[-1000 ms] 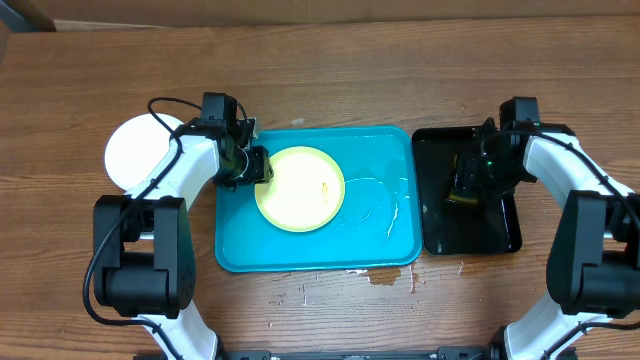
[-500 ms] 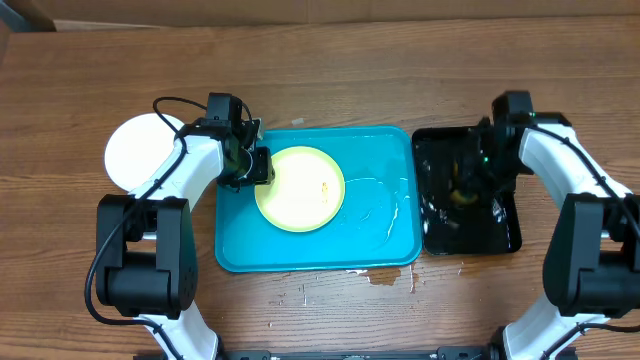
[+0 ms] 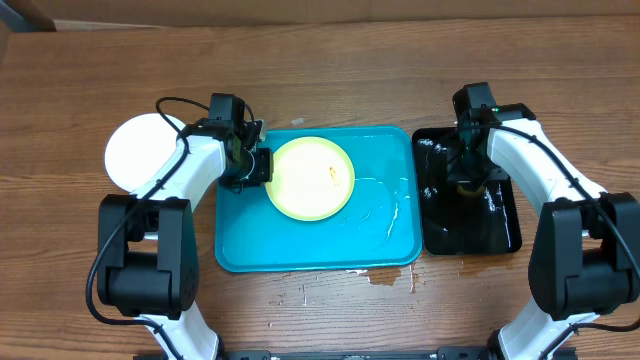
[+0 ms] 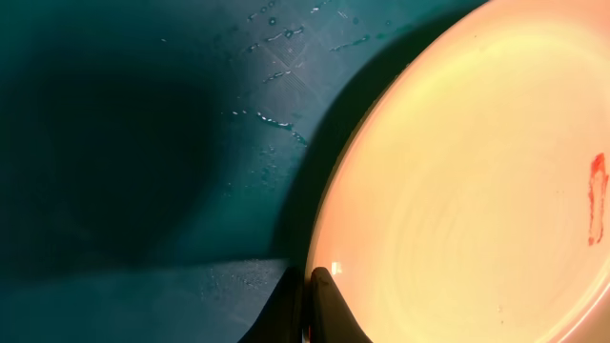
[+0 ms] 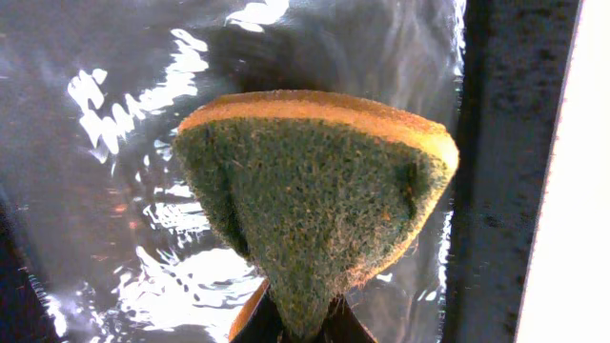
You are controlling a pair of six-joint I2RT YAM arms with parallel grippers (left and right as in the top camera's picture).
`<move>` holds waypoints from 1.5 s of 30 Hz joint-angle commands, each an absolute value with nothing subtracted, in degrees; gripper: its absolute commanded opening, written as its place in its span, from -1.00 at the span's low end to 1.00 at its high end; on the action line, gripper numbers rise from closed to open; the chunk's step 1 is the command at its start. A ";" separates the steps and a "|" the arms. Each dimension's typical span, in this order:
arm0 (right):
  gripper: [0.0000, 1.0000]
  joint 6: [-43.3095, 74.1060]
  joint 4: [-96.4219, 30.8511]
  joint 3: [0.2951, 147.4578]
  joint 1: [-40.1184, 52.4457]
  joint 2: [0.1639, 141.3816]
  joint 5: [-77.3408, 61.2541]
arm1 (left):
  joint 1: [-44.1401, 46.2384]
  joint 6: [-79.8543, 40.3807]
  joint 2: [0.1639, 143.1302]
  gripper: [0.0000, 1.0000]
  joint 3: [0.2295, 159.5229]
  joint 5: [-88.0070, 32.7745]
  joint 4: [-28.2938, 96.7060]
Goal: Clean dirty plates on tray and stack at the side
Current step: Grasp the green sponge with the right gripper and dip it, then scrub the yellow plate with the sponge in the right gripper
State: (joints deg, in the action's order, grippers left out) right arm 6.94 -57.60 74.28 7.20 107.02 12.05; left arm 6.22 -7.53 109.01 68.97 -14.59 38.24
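A pale yellow-green plate [image 3: 310,178] lies on the turquoise tray [image 3: 380,245], left of its middle. My left gripper [image 3: 260,166] is shut on the plate's left rim. The left wrist view shows the fingers [image 4: 324,305] pinched on that rim [image 4: 307,286], and a small orange-red smear [image 4: 598,195] on the plate [image 4: 477,181]. A white plate [image 3: 138,152] sits on the table left of the tray. Over the black tray [image 3: 470,228], my right gripper [image 3: 467,180] is shut on a green-and-yellow sponge [image 5: 315,200], which bulges out above its fingers [image 5: 297,329].
The black tray's floor [image 5: 114,191] is wet and shiny. Water streaks [image 3: 385,205] lie on the turquoise tray's right half. A small spill [image 3: 385,278] marks the wooden table in front of the tray.
My left gripper has shut on the plate's rim, and the plate has shifted slightly right and back. My right gripper has shut on the sponge and risen slightly over the black tray.
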 commanded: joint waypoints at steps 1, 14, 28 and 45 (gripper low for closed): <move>-0.93 7.94 -57.58 76.14 7.11 105.80 14.70 | 7.44 -7.73 109.40 -0.92 69.52 -14.85 38.52; -0.92 13.98 -59.29 77.49 7.11 105.75 13.17 | 7.97 -7.73 109.40 -0.92 69.52 -14.66 38.13; -0.93 7.77 -69.38 91.05 7.38 105.75 0.08 | 7.94 -7.73 109.40 -0.91 69.52 -14.68 37.63; -0.92 5.50 -58.41 95.85 31.14 106.69 3.40 | 7.94 -7.73 109.40 -0.91 69.52 -14.68 37.41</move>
